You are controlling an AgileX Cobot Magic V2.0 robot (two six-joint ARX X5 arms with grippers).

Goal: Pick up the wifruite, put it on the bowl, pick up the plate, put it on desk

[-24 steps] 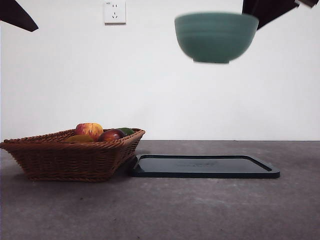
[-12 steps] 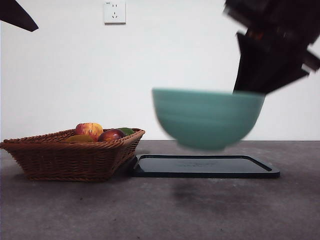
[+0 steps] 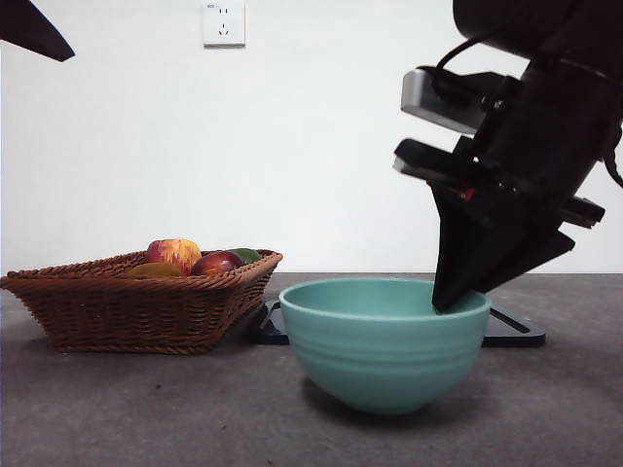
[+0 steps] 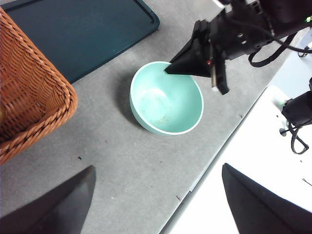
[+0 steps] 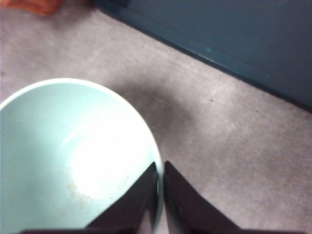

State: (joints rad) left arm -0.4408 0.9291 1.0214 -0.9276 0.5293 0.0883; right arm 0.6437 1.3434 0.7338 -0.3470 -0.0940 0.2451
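Desk carrying one wicker basket far left, one dark tray behind, one bowl set down near centre. Right pincer pinching bowl rim, apparently to seat it. Left pincer spread, waiting. Wifruite lying in basket beside one apple.

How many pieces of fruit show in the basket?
4, all in the wicker basket: a streaked apple, a dark red fruit, a green one, a brown-orange one. More may hide below the rim.
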